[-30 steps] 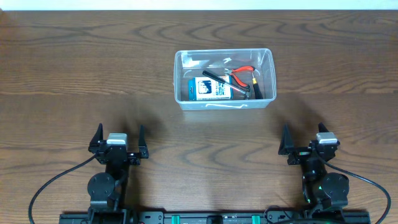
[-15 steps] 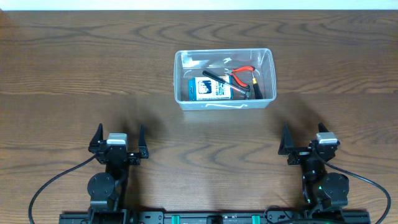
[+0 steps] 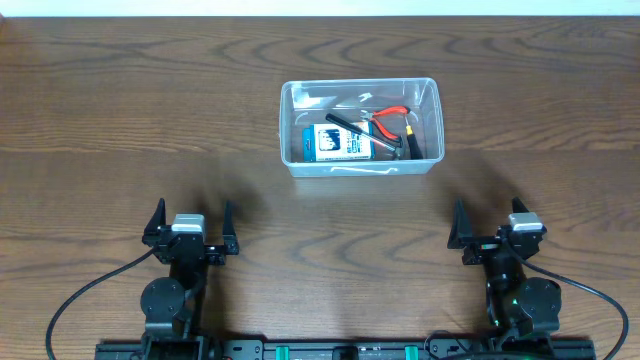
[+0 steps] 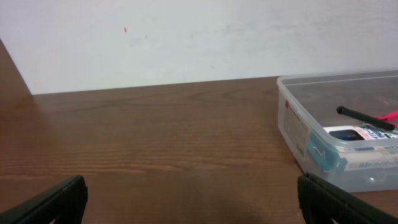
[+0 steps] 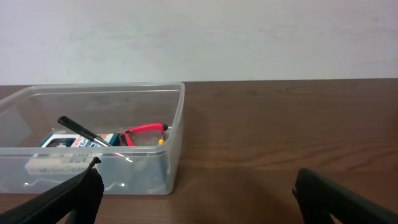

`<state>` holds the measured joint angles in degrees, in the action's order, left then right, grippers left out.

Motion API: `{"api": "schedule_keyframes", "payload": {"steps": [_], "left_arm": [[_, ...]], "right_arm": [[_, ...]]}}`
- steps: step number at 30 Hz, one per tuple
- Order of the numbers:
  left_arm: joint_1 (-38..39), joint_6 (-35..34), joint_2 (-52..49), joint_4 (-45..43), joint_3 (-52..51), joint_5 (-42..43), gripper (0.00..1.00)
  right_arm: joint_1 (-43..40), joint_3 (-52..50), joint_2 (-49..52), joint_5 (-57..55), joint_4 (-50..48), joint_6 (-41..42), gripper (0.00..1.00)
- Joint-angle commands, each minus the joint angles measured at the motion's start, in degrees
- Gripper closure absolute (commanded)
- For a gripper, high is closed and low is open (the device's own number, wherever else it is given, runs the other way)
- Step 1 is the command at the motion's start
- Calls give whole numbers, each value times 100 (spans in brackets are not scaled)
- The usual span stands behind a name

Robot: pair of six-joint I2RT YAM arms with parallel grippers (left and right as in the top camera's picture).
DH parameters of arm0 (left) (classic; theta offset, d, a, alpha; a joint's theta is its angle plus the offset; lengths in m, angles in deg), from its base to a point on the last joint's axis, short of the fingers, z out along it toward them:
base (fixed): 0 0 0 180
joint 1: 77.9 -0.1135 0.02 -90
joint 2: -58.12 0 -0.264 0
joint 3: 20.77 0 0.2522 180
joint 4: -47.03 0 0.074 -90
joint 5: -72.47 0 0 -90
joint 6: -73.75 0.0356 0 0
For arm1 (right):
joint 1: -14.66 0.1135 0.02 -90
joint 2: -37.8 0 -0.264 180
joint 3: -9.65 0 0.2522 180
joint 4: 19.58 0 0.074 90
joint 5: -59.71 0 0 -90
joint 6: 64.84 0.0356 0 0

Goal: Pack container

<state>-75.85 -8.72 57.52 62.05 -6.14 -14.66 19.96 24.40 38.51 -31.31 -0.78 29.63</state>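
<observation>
While the left hand (image 3: 193, 208) and right hand (image 3: 488, 212) rest open and empty, the clear rectangular plastic container (image 3: 345, 168) sits on the wooden desk (image 3: 120, 120) ahead between them, long axis crosswise, nearer the right

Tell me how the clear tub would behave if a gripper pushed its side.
The container would probably slide rather than tip: it is low and wide on the smooth table. Its clear plastic walls may flex. The pliers and box inside add some weight.

Container (image 3: 361, 168) of tools on table (image 3: 120, 120)
</observation>
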Motion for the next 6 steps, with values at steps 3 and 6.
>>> {"api": "schedule_keyframes", "payload": {"steps": [3, 6], "left_arm": [[24, 37, -4, 254, -63, -7, 2], [24, 37, -4, 254, -63, -9, 2]], "right_arm": [[-39, -26, -39, 22, 4, -70, 1], [-39, -26, -39, 22, 4, -70, 1]]}}
